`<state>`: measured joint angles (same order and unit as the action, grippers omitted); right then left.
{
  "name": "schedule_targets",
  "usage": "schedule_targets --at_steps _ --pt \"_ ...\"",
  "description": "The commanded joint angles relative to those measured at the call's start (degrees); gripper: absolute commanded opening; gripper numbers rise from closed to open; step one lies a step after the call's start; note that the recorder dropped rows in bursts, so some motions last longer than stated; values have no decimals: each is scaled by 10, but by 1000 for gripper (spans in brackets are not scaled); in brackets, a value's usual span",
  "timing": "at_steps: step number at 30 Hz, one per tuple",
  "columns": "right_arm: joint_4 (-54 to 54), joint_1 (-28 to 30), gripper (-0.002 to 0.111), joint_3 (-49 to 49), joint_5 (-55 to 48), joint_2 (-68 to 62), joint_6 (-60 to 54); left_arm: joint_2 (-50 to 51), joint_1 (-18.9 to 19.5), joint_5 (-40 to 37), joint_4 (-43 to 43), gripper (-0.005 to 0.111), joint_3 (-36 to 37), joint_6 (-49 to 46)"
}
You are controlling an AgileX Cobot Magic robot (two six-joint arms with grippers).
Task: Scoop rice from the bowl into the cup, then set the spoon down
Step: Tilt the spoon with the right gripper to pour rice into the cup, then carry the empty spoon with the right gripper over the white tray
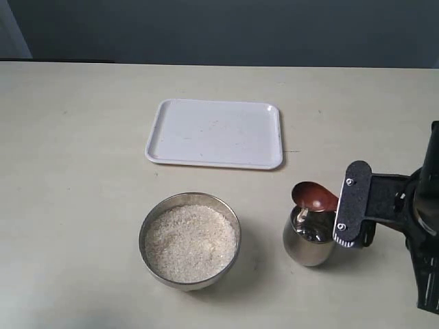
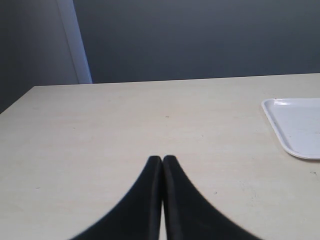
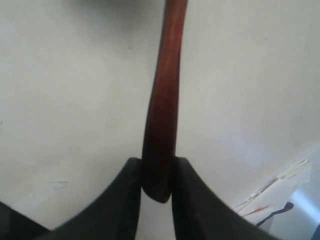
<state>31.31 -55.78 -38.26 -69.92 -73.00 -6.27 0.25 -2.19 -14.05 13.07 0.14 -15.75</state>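
Spoon (image 1: 314, 196) is clamped by its handle in the right gripper (image 3: 157, 175), scoop end over the cup (image 1: 310, 245) toward the table's (image 1: 82, 137) right edge, rice (image 1: 191, 241) sitting in the bowl (image 1: 191, 197) beside it, left gripper (image 2: 162, 161) pinched together on nothing.

spoon (image 1: 315, 196): handle hidden behind right gripper (image 1: 350, 205); in the right wrist view, oval end cut off by the frame edge, handle soft-focus.
cup (image 1: 306, 248): one side covered by gripper; contents unreadable.
tray (image 2: 295, 125): cropped by left wrist view's edge.
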Motion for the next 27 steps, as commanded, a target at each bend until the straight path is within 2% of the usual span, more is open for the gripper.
schedule_targets --at_steps 1,14,27 --pt "12 -3 1 -4 0 -1 13 -2 -2 6 -2 1 -1 2" --pt "70 -3 1 -2 0 -1 35 -2 -2 6 -2 1 -1 2" --pt "-70 -3 1 -19 0 2 130 -2 -2 6 -2 1 -1 2"
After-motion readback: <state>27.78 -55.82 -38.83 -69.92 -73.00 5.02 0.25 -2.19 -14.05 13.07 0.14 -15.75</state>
